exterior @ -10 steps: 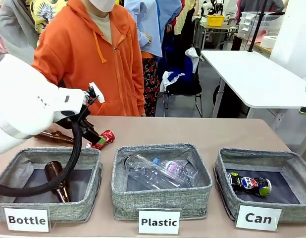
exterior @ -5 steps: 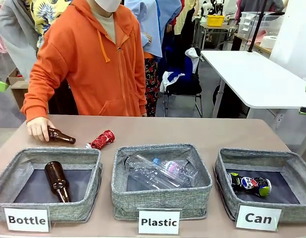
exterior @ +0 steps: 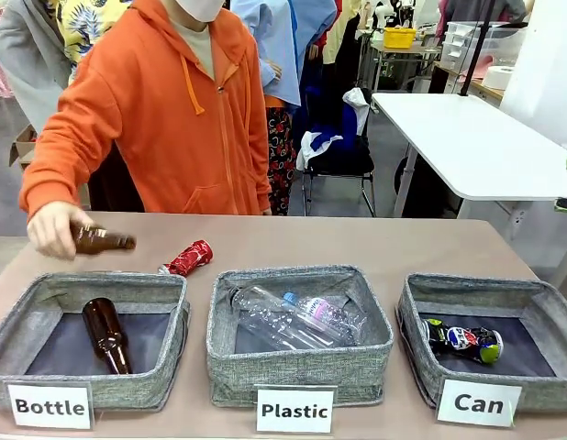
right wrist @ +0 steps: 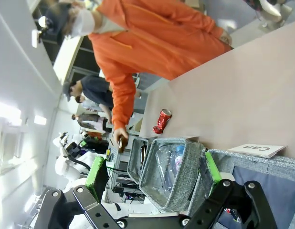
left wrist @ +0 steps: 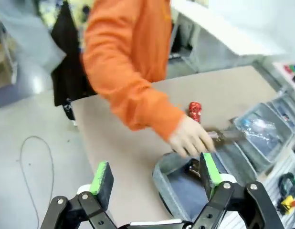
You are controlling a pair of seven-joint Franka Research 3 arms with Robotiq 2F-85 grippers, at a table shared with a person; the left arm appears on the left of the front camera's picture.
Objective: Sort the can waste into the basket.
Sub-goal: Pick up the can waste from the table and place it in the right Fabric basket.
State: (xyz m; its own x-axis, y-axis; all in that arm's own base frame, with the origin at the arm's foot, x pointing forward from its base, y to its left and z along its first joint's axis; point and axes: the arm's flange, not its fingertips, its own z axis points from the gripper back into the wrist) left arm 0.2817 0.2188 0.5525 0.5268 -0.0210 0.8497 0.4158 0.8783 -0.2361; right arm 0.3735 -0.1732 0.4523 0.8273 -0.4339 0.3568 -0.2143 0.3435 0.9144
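Tan table [exterior: 375,240] w/ 3 grey bins in a row: Plastic bin [exterior: 302,371] mid, Bottle bin [exterior: 137,390] left of it, Can basket [exterior: 542,392] right of it. Red crushed can [exterior: 189,258] on bare top, just behind-left of Plastic bin.

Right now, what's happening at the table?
The person's hand holds a brown bottle behind the Bottle bin. One dark can lies in the Can basket; the red can lies on the table behind the bins. The left gripper and right gripper are open and empty.
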